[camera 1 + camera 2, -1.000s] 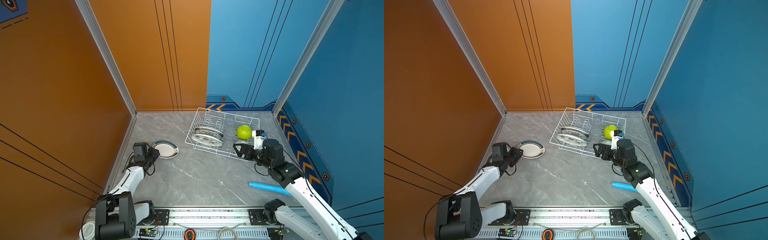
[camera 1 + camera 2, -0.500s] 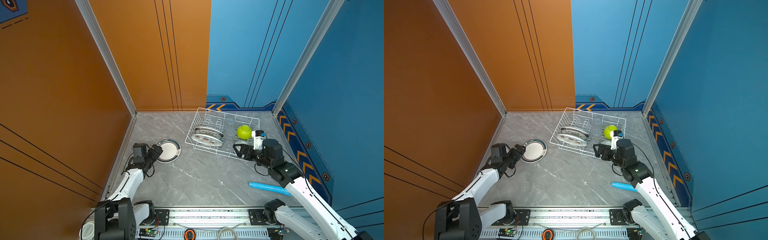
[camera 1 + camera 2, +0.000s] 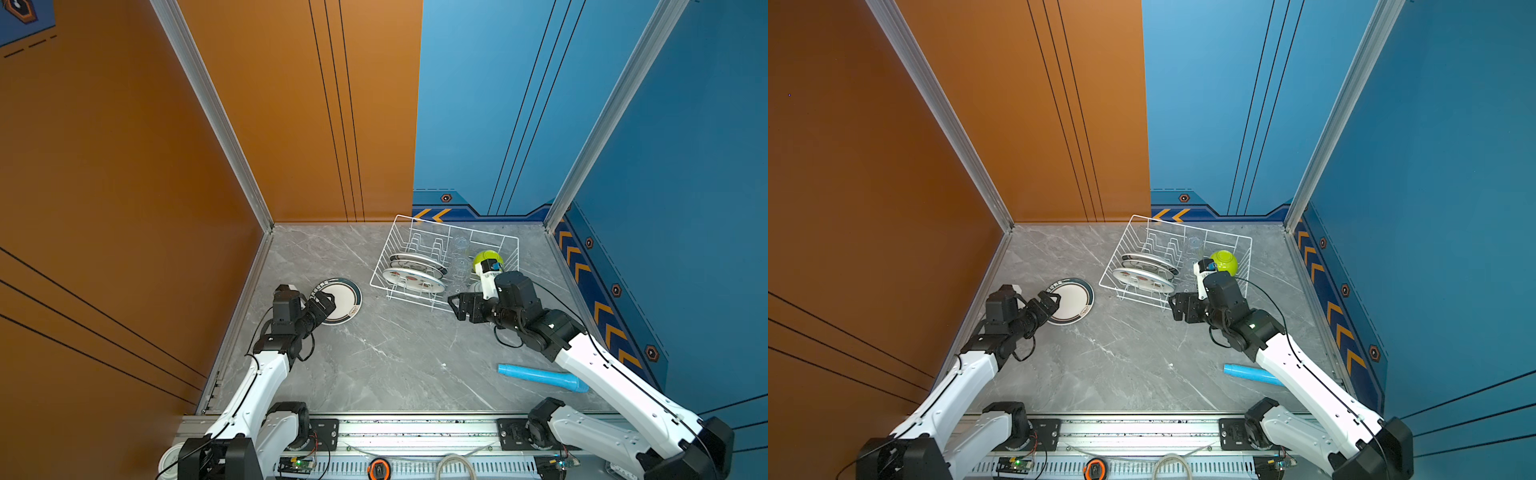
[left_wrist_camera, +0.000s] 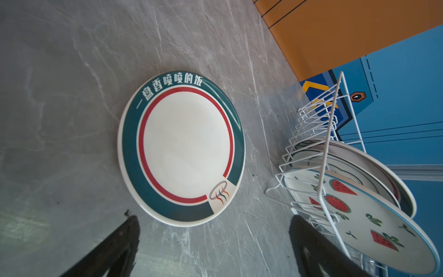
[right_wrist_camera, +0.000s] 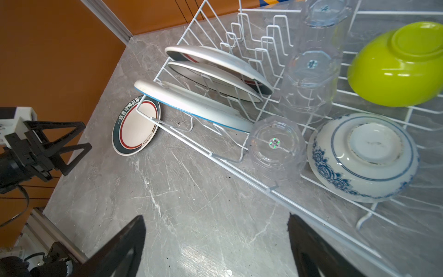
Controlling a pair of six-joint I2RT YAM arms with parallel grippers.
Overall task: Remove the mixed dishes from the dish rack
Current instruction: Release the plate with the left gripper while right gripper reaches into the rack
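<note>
The white wire dish rack (image 3: pixel 478 231) (image 3: pixel 1204 229) (image 5: pixel 239 170) stands at the back right. In it are a watermelon plate (image 4: pixel 374 223) with two more plates behind it, three clear glass cups (image 5: pixel 275 144), a lime-green bowl (image 3: pixel 486 258) (image 5: pixel 395 64) and a blue-patterned bowl (image 5: pixel 363 156). A dark-rimmed plate (image 3: pixel 343 299) (image 3: pixel 1073 300) (image 4: pixel 181 148) lies flat on the table, left of the rack. My left gripper (image 3: pixel 326 302) (image 3: pixel 1052 304) (image 4: pixel 213 223) is open at the plate's near edge, holding nothing. My right gripper (image 3: pixel 459 305) (image 3: pixel 1177 305) (image 5: pixel 215 223) hangs open and empty in front of the rack's near rim.
A light blue tube (image 3: pixel 540 377) (image 3: pixel 1252 374) lies on the grey marble table at the front right, beside my right arm. Orange walls close off the left and back, blue walls the right. A metal rail runs along the front edge.
My left gripper has opened and let go of the dark-rimmed plate, which now lies flat a little further right. The right arm has moved a little to the left.
</note>
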